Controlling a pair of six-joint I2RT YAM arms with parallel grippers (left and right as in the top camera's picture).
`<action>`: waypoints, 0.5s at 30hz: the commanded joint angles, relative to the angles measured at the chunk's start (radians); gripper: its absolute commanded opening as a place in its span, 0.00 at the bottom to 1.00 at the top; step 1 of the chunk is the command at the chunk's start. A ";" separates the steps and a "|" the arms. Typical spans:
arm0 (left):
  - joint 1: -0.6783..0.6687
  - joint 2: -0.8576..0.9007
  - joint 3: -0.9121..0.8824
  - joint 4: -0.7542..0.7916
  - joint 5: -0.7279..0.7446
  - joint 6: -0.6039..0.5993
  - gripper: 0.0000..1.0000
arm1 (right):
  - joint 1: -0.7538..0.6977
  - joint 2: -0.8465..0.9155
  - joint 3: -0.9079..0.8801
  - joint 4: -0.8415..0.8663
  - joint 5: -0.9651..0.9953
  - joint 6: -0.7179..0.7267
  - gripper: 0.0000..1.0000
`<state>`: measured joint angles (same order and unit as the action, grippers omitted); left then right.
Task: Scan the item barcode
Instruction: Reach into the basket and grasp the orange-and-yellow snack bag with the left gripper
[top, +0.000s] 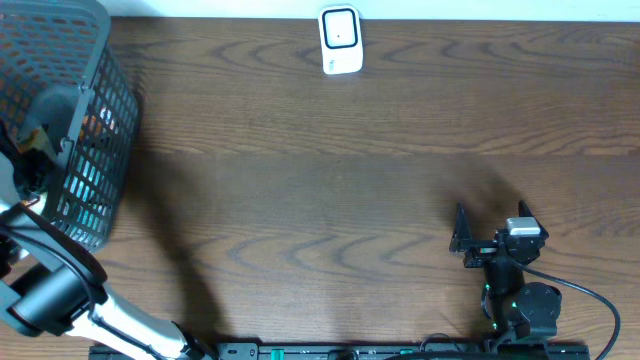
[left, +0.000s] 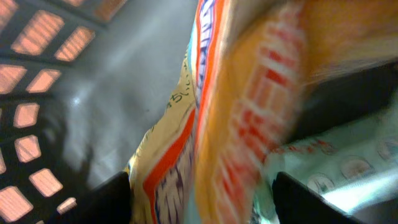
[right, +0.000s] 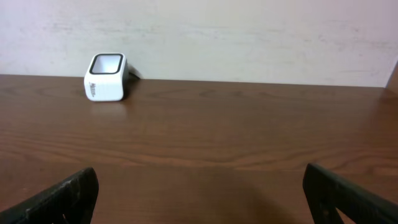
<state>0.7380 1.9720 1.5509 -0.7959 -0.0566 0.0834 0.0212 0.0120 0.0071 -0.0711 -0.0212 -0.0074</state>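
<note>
Left gripper (left: 199, 193): fingers spread, down inside the mesh basket (top: 100, 120) at your left end of the table (top: 350, 200). An orange-and-yellow snack packet (left: 249, 93) fills the gap between them. The wrist view is blurred, so you cannot tell whether either pad bears on it; nothing reads as a pinch.

Item location: in the basket, on edge, leaning against the wall. A pale green pack (left: 348, 168) sits just beside it under the right-hand finger.

Key relation: the packet's printed bands run steeply up the wrist view, so its long axis likely points away from the fingertips and the jaws would close across its thin faces (a good line for a grip, in my judgement).

Right gripper (top: 458, 230): jaws wide, holding nothing, raised near the front edge, well apart from the basket. Your left arm is plainly the nearer one.

Scanner (top: 340, 40): white, at the far edge near centre, well apart from the basket. No barcode shows yet.
</note>
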 joint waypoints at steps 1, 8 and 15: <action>-0.002 0.043 0.005 -0.005 -0.005 0.014 0.42 | -0.003 -0.006 -0.001 -0.005 0.008 0.010 0.99; -0.002 -0.026 0.021 -0.001 -0.005 0.012 0.25 | -0.003 -0.006 -0.001 -0.006 0.008 0.010 0.99; -0.002 -0.195 0.022 0.002 -0.004 0.002 0.08 | -0.003 -0.006 -0.001 -0.006 0.008 0.010 0.99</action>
<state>0.7330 1.8931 1.5509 -0.7986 -0.0528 0.0921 0.0212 0.0120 0.0071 -0.0711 -0.0216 -0.0078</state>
